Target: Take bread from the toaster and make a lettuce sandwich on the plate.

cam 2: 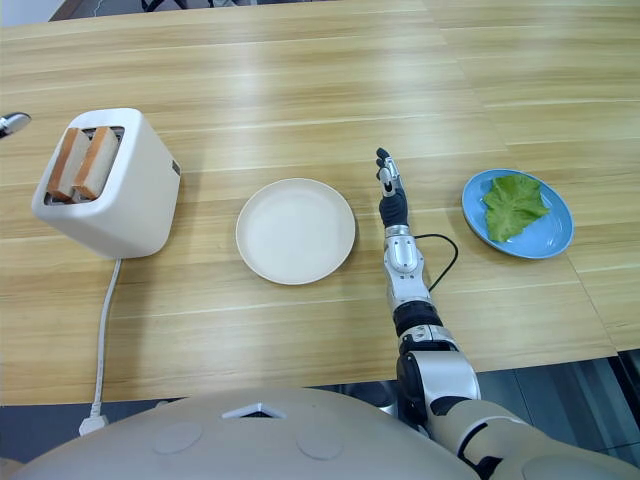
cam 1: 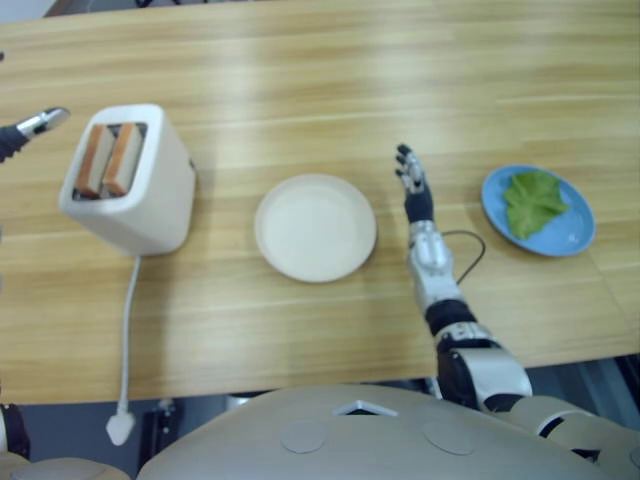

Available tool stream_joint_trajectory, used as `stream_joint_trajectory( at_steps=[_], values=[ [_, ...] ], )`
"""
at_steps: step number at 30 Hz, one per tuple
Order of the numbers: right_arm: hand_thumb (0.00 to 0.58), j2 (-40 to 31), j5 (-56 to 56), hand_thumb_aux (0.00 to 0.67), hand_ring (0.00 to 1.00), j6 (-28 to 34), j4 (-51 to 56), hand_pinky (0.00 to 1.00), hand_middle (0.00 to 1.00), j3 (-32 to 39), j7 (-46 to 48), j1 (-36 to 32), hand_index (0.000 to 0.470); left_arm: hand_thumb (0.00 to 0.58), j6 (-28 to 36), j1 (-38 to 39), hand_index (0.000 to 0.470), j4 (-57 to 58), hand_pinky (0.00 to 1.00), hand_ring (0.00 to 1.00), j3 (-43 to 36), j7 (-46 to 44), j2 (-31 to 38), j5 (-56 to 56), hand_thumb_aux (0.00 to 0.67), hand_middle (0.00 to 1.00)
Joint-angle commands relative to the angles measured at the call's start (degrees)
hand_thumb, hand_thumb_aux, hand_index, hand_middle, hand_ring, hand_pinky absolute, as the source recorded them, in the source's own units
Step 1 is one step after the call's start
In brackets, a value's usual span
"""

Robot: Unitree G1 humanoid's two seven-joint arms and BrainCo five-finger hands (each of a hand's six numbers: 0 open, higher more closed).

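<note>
A white toaster (cam 1: pixel 140 205) stands at the left of the wooden table with two slices of bread (cam 1: pixel 110 158) upright in its slots. An empty cream plate (cam 1: pixel 315 228) lies in the middle. To the right of it, a small blue plate (cam 1: pixel 575 235) carries a green lettuce leaf (cam 1: pixel 532 200). My right hand (cam 1: pixel 413 182) is between the two plates, well above the table, with its fingers straight, pointing away from me and holding nothing. Just the tip of my left hand (cam 1: pixel 38 124) pokes in at the left edge, level with the toaster's top and a little apart from it.
The toaster's white cord (cam 1: pixel 127 320) runs over the table's near edge, with its plug (cam 1: pixel 120 428) hanging below. A thin black cable (cam 1: pixel 470 250) loops beside my right wrist. Bare wood stretches behind the plates and toaster.
</note>
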Motion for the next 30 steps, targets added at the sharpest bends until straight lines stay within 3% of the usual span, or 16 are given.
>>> stream_joint_trajectory(
  at_steps=[1, 14, 30],
  values=[
    [0.000, 0.2, 0.0, 0.000, 0.00, 1.0, -1.1, 0.00, 0.00, 0.1, -0.1, 0.8, 0.000, 0.000, 1.7, -0.1, 0.000, 3.8, 0.00, 0.00, -4.0, 0.0, 0.7, 3.2, 0.000, 0.00],
    [0.000, -0.2, 0.0, 0.000, 0.00, 1.6, -2.5, 0.00, 0.00, 0.0, -0.2, 1.8, 0.000, 0.000, 1.5, -5.2, 0.000, 18.3, 0.00, 0.00, -14.1, 2.3, -0.5, 4.2, 0.000, 0.00],
    [0.000, -0.3, 0.0, 0.000, 0.00, 1.9, -2.5, 0.00, 0.00, -0.1, -0.6, 2.6, 0.000, 0.000, 1.3, -5.3, 0.000, 13.9, 0.00, 0.00, -17.8, 2.6, -1.6, 3.7, 0.000, 0.00]
  ],
)
